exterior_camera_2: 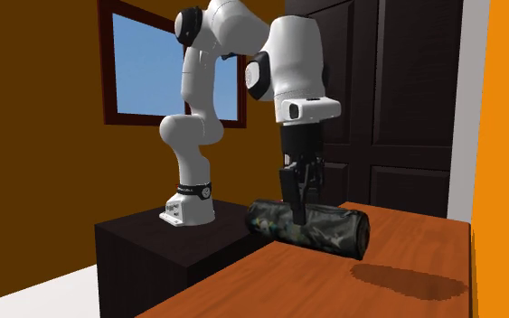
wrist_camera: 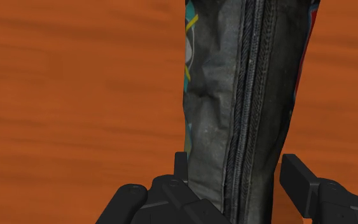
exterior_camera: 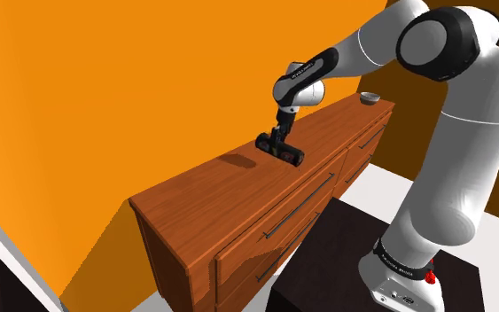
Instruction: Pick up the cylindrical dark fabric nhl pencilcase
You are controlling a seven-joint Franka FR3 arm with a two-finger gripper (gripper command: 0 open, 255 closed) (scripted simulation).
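Observation:
The pencil case (exterior_camera_2: 334,228) is a dark cylinder of mottled fabric with a zip along its length (wrist_camera: 247,95) and coloured print at its edges. My gripper (exterior_camera_2: 297,212) comes down on its middle and is shut on it, one black finger (wrist_camera: 181,167) on each side. In the shoulder view the pencil case (exterior_camera: 288,153) hangs level just above the wooden dresser top (exterior_camera: 212,191), with its shadow cast on the wood toward that view's left. In the wrist view the gripper (wrist_camera: 234,184) clasps the case over the orange-brown wood (wrist_camera: 75,95).
A small grey bowl (exterior_camera: 370,97) sits at the dresser's far end. An orange wall (exterior_camera: 105,89) runs along the back of the dresser. My dark stand (exterior_camera_2: 144,239) is beside the dresser front; dark doors (exterior_camera_2: 406,90) and a window (exterior_camera_2: 144,77) lie behind.

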